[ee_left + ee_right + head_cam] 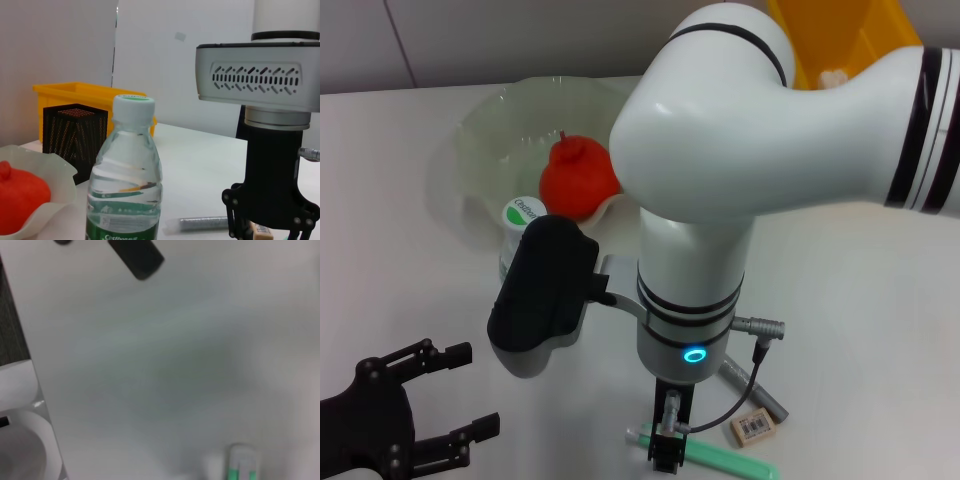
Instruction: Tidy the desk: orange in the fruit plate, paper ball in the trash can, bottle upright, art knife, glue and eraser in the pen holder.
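The orange [578, 177] lies in the clear fruit plate [480, 130]. The bottle [523, 215] stands upright in front of the plate, partly hidden by my right wrist; in the left wrist view the bottle [125, 175] is close by. My right gripper [665, 455] points down over one end of the green art knife [725, 462]. The grey glue stick [760, 392] and the eraser [755, 427] lie just beside it. The black mesh pen holder [75, 132] shows only in the left wrist view. My left gripper [475, 390] is open and empty at the near left.
A yellow bin [850, 40] stands at the back right with a white crumpled thing [835, 76] in it. My right arm [720, 150] spans the middle and hides the table behind it. The right wrist view shows bare table and the knife's end [242, 465].
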Robot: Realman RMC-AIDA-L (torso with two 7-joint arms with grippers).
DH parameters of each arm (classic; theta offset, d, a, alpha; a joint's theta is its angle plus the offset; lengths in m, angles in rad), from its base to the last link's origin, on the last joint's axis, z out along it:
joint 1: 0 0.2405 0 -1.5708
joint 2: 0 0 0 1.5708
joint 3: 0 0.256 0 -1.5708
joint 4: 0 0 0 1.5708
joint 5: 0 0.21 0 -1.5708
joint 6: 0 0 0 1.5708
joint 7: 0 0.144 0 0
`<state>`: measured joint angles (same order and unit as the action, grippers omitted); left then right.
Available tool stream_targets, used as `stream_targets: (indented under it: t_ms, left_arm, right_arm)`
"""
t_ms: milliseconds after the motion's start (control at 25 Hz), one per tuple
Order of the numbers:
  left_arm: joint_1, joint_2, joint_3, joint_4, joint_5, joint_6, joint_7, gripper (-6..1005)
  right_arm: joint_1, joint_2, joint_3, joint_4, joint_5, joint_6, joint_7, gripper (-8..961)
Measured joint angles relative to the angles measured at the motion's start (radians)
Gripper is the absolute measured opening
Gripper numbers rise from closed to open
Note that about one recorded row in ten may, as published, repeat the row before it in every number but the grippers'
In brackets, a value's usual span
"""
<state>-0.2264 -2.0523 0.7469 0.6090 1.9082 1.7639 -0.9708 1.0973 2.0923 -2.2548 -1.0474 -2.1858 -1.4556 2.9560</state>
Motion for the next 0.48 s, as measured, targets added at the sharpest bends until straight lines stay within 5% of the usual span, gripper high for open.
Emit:
stream_targets:
  t_ms: [160,480]
  left_arm:
    - [0.000,-0.001,0.000,0.000,0.000,0.000,0.000,808]
    - [0.001,-0.001,0.000,0.000,0.000,0.000,0.000,807]
  right_arm:
    - [0.001,0.000,-0.003,0.004,0.000,0.001,0.000,409]
    - [0.001,0.000,-0.011,-0.002,0.000,0.000,0.000,406]
